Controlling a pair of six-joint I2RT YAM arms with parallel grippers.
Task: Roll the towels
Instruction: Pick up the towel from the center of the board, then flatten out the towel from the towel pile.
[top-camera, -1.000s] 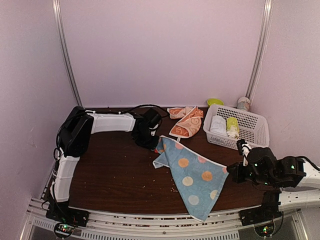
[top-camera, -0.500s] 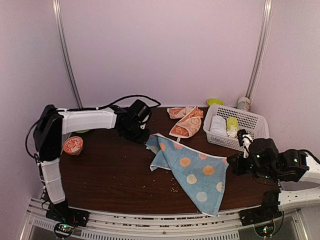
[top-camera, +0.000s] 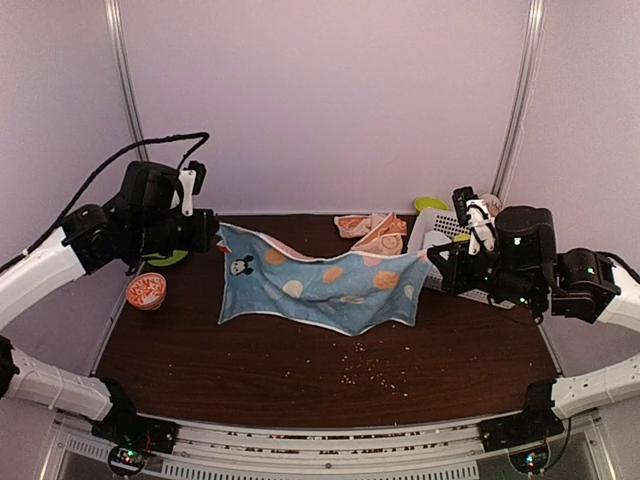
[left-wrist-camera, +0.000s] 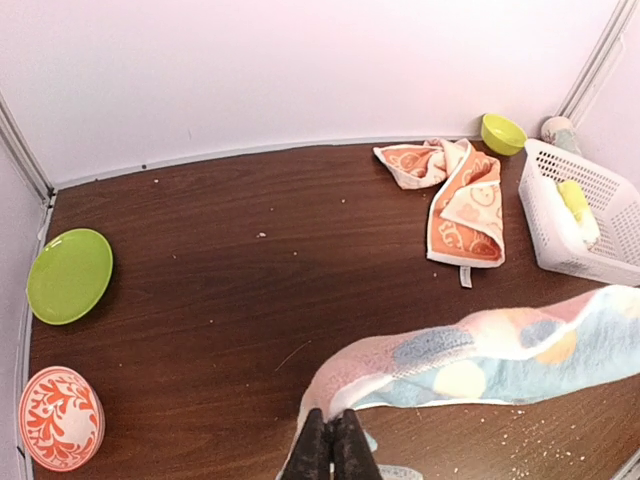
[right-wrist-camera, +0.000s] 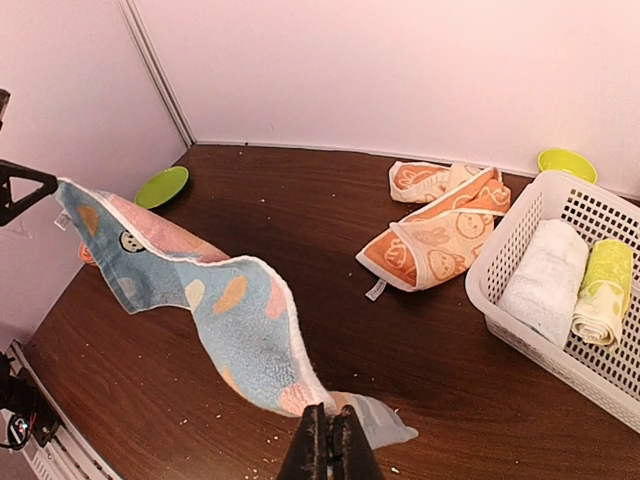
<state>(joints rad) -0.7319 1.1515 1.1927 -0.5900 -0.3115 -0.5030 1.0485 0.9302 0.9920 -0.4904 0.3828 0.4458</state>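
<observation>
From above, I have the light blue cloth towel with white and orange dots hanging in the air over the middle of the dark brown table. The left gripper is clenched on its left corner and the right gripper on its right corner; the cloth sags between them. I judge I should draw the hands apart until the sag goes, then lower both evenly so it lands flat and square for rolling. The orange cloth towel with cream patterns lies crumpled at the far edge, unrolled.

Left wrist view: fingers pinched shut on the towel's hem. The round green plate and the orange patterned bowl sit on the left, both holding nothing I can see.

Right wrist view: fingers pinched on the other corner. The white plastic basket on the right holds a plain white roll beside a yellow-green roll; the small yellow-green bowl beyond it looks bare.
</observation>
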